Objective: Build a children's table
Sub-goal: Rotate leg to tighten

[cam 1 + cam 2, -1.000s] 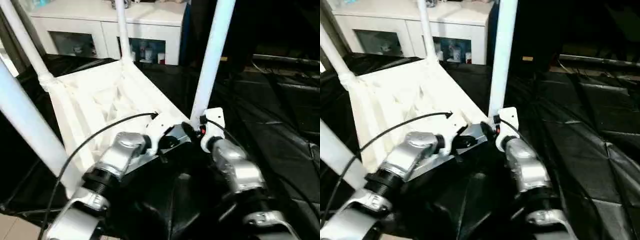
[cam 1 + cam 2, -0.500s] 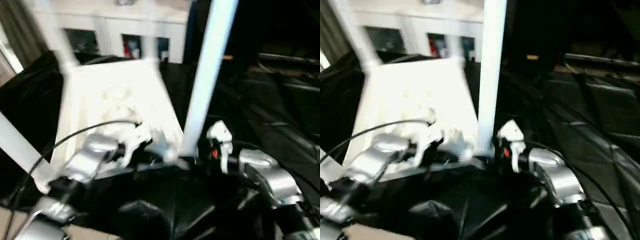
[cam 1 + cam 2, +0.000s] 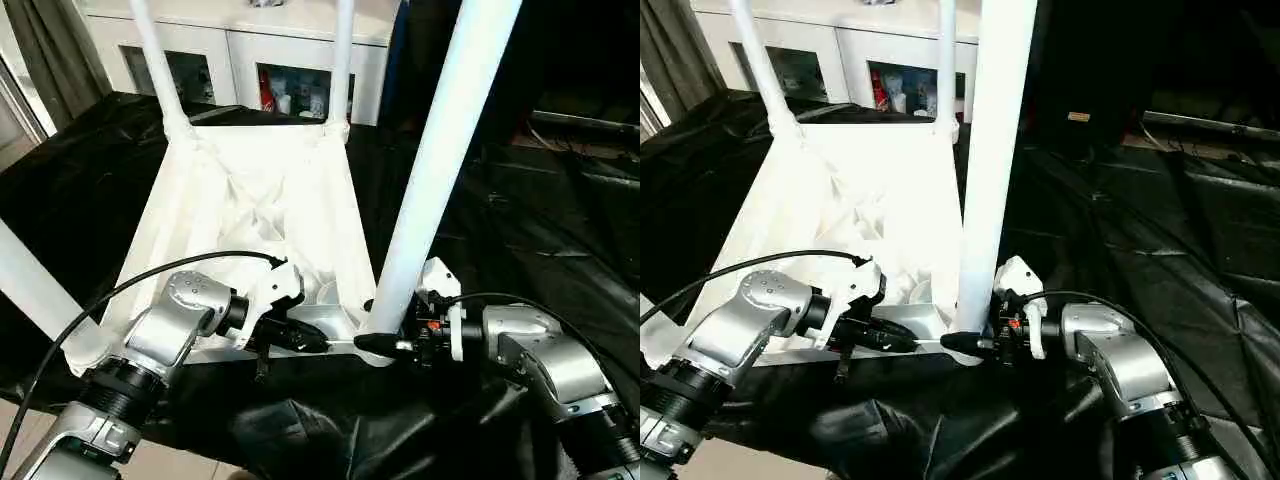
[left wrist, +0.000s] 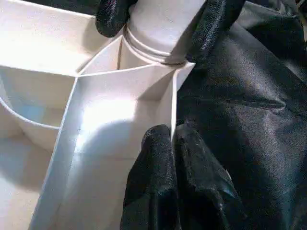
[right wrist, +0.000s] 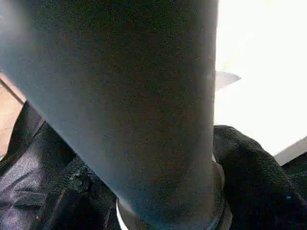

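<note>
Our right gripper point(image 3: 385, 345) was clamped around the foot of the near leg point(image 3: 440, 170), just above its corner socket. Our left gripper point(image 4: 165, 158) was pressed together on the top's point(image 3: 250, 200) near rim wall beside that socket. The top lay underside up on the black sheet point(image 3: 560, 220), four legs standing in it. We judged the leg could lean or pop out if the right gripper pulled sideways, and the top could slide on the slick sheet.

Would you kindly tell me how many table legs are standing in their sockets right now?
4: two at the far corners, leg and leg; one at the near left; one at the near right.
</note>
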Tool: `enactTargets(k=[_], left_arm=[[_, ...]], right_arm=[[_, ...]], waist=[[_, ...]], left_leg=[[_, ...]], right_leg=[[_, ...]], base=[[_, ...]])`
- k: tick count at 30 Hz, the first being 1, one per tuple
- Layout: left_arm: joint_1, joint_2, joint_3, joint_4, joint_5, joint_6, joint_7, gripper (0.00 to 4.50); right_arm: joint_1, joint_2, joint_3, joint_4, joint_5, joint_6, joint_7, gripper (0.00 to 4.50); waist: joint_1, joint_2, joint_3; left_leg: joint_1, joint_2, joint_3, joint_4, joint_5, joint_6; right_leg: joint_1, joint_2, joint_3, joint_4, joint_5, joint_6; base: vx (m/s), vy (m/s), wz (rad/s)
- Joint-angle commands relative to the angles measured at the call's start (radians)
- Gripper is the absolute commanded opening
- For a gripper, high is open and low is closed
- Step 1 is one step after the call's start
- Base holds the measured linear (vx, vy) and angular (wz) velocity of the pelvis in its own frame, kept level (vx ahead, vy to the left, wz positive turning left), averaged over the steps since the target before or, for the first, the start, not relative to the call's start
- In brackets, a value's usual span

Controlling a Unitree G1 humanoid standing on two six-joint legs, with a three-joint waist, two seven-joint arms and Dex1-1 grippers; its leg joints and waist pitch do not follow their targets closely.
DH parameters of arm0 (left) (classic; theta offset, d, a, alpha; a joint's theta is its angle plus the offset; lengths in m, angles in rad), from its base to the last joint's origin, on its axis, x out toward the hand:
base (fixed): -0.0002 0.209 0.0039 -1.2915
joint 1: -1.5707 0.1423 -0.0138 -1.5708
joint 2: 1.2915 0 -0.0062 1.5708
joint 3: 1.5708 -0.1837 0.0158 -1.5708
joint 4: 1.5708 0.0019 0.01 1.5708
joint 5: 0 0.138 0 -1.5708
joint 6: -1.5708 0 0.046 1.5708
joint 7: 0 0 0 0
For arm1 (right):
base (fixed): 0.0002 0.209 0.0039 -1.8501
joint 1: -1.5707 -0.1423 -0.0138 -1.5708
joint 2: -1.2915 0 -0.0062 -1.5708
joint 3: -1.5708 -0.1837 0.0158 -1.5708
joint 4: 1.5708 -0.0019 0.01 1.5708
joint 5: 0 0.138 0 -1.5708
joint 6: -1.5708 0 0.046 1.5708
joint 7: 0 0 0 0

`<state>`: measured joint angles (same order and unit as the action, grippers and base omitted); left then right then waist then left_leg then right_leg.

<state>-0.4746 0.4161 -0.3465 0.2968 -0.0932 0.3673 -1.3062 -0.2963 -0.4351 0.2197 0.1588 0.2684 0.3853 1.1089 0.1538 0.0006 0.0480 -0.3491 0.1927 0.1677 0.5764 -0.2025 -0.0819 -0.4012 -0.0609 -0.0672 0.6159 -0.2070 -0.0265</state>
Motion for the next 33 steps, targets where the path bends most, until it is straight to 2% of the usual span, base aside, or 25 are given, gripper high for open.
enactTargets(k=[1,4,8,9,10,11,13,14,15,16,17,19,20,22,23,26,27,30,33], left_arm=[[0.005,-0.028,-0.016,-0.015,-0.013,-0.001,0.017,0.0],[-0.003,-0.046,-0.002,0.007,0.007,0.001,0.078,0.0],[-0.042,-0.102,0.027,0.084,0.055,0.007,0.237,0.0],[-0.073,-0.145,0.047,0.133,0.074,0.014,0.337,0.0],[-0.077,-0.15,0.049,0.139,0.076,0.015,0.349,0.0],[-0.098,-0.181,0.059,0.168,0.084,0.022,0.406,0.0],[-0.107,-0.195,0.063,0.179,0.086,0.026,0.43,0.0],[-0.131,-0.239,0.074,0.216,0.096,0.027,0.503,0.0],[-0.14,-0.254,0.076,0.229,0.101,0.026,0.529,0.0],[-0.151,-0.279,0.081,0.249,0.107,0.018,0.565,0.0],[-0.158,-0.293,0.084,0.261,0.111,0.012,0.587,0.0],[-0.169,-0.329,0.078,0.278,0.115,0.007,0.607,0.0],[-0.171,-0.335,0.075,0.281,0.116,0.005,0.608,0.0],[-0.172,-0.348,0.069,0.282,0.119,0.004,0.61,0.0],[-0.169,-0.349,0.064,0.278,0.119,0.003,0.601,0.0],[-0.167,-0.346,0.061,0.278,0.114,0.0,0.588,0.0],[-0.163,-0.34,0.056,0.278,0.112,-0.009,0.571,0.0],[-0.139,-0.302,0.042,0.257,0.1,-0.027,0.489,0.0],[-0.127,-0.28,0.034,0.239,0.094,-0.031,0.448,0.0]], right_arm=[[-0.007,0.015,0.049,-0.023,0.0,0.004,0.028,2.69],[-0.005,0.037,0.04,0.001,-0.01,-0.012,-0.014,2.65],[-0.015,0.109,0.0,0.088,-0.063,-0.042,-0.195,2.6],[-0.023,0.153,-0.026,0.133,-0.086,-0.04,-0.299,2.59],[-0.024,0.158,-0.029,0.138,-0.088,-0.039,-0.311,2.58],[-0.032,0.195,-0.055,0.168,-0.096,-0.033,-0.396,2.57],[-0.036,0.215,-0.07,0.183,-0.099,-0.03,-0.44,2.56],[-0.048,0.275,-0.122,0.225,-0.104,-0.011,-0.587,2.56],[-0.053,0.299,-0.145,0.241,-0.102,0.0,-0.647,2.56],[-0.059,0.328,-0.167,0.263,-0.108,0.004,-0.715,2.56],[-0.062,0.346,-0.179,0.277,-0.112,0.005,-0.754,2.56],[-0.07,0.384,-0.179,0.305,-0.14,-0.004,-0.828,2.56],[-0.073,0.394,-0.179,0.309,-0.14,-0.005,-0.834,2.56],[-0.079,0.417,-0.18,0.309,-0.136,-0.01,-0.833,2.56],[-0.084,0.428,-0.177,0.31,-0.131,-0.025,-0.822,2.56],[-0.089,0.437,-0.18,0.303,-0.12,-0.035,-0.817,2.56],[-0.09,0.442,-0.182,0.295,-0.109,-0.037,-0.8,3.11],[-0.085,0.417,-0.16,0.253,-0.081,-0.034,-0.703,3.31],[-0.075,0.384,-0.134,0.218,-0.076,-0.014,-0.632,3.56]], waist=[[0.001,-0.018,-0.059],[0.001,-0.018,-0.059],[-0.001,-0.017,-0.051],[-0.001,-0.016,-0.051],[-0.003,-0.016,-0.049],[-0.006,-0.012,-0.05],[-0.009,-0.014,-0.049],[-0.009,-0.014,-0.049],[-0.014,-0.005,-0.046],[-0.016,0.0,-0.047],[-0.019,-0.003,-0.049],[-0.018,-0.002,-0.051],[-0.019,0.003,-0.05],[-0.022,0.0,-0.046],[-0.021,-0.001,-0.05],[-0.02,-0.003,-0.051],[-0.02,-0.005,-0.051],[-0.021,-0.004,-0.052],[-0.029,-0.004,-0.055]], left_leg=[[-0.006,0.036,-0.006,-0.053,-0.041,0.076],[-0.006,0.036,-0.005,-0.053,-0.049,0.07],[-0.004,0.032,-0.006,-0.058,-0.104,0.035],[-0.003,0.031,-0.006,-0.058,-0.117,0.03],[-0.001,0.029,-0.005,-0.059,-0.127,0.024],[0.0,0.03,-0.01,-0.064,-0.154,0.005],[0.003,0.03,-0.011,-0.067,-0.186,0.003],[0.003,0.031,-0.012,-0.068,-0.193,0.003],[0.006,0.028,-0.01,-0.068,-0.211,-0.006],[0.009,0.028,-0.015,-0.072,-0.231,-0.018],[0.008,0.029,-0.018,-0.074,-0.239,-0.023],[0.01,0.032,-0.017,-0.077,-0.233,-0.02],[0.011,0.032,-0.017,-0.078,-0.239,-0.019],[0.012,0.031,-0.017,-0.081,-0.271,-0.018],[0.017,0.031,-0.016,-0.08,-0.271,-0.013],[0.011,0.031,-0.013,-0.079,-0.232,-0.005],[0.01,0.03,-0.013,-0.078,-0.222,-0.001],[0.008,0.031,-0.013,-0.079,-0.209,0.003],[0.004,0.033,-0.013,-0.077,-0.178,0.01]], right_leg=[[0.061,-0.085,0.052,-0.061,-0.07,-0.187],[0.061,-0.086,0.053,-0.063,-0.092,-0.182],[0.056,-0.087,0.054,-0.08,-0.227,-0.149],[0.055,-0.088,0.053,-0.082,-0.254,-0.141],[0.052,-0.086,0.054,-0.088,-0.284,-0.131],[0.054,-0.088,0.052,-0.093,-0.353,-0.113],[0.051,-0.089,0.052,-0.1,-0.394,-0.094],[0.05,-0.09,0.052,-0.101,-0.403,-0.089],[0.042,-0.087,0.053,-0.108,-0.422,-0.086],[0.043,-0.088,0.05,-0.11,-0.457,-0.075],[0.047,-0.089,0.048,-0.111,-0.461,-0.068],[0.046,-0.089,0.051,-0.111,-0.413,-0.071],[0.044,-0.087,0.052,-0.11,-0.402,-0.075],[0.046,-0.087,0.052,-0.112,-0.408,-0.078],[0.046,-0.089,0.055,-0.111,-0.395,-0.083],[0.05,-0.088,0.057,-0.105,-0.337,-0.095],[0.052,-0.088,0.057,-0.105,-0.329,-0.098],[0.054,-0.088,0.057,-0.103,-0.322,-0.099],[0.059,-0.086,0.057,-0.093,-0.238,-0.12]], base=[[0.0,0.0,0.0],[0.0,0.0,0.0],[0.0,0.0,0.0],[0.0,0.0,0.0],[0.0,0.0,0.0],[0.0,0.0,0.0],[-0.027,0.0,0.0],[0.0,0.0,0.0],[0.0,0.0,0.0],[0.0,0.0,0.0],[0.0,0.0,0.0],[0.0,0.0,0.0],[0.0,0.0,0.0],[0.0,0.0,0.0],[0.0,0.0,0.0],[0.0,0.0,0.0],[0.0,0.0,0.0],[0.0,0.0,0.0],[0.0,0.0,0.0]])
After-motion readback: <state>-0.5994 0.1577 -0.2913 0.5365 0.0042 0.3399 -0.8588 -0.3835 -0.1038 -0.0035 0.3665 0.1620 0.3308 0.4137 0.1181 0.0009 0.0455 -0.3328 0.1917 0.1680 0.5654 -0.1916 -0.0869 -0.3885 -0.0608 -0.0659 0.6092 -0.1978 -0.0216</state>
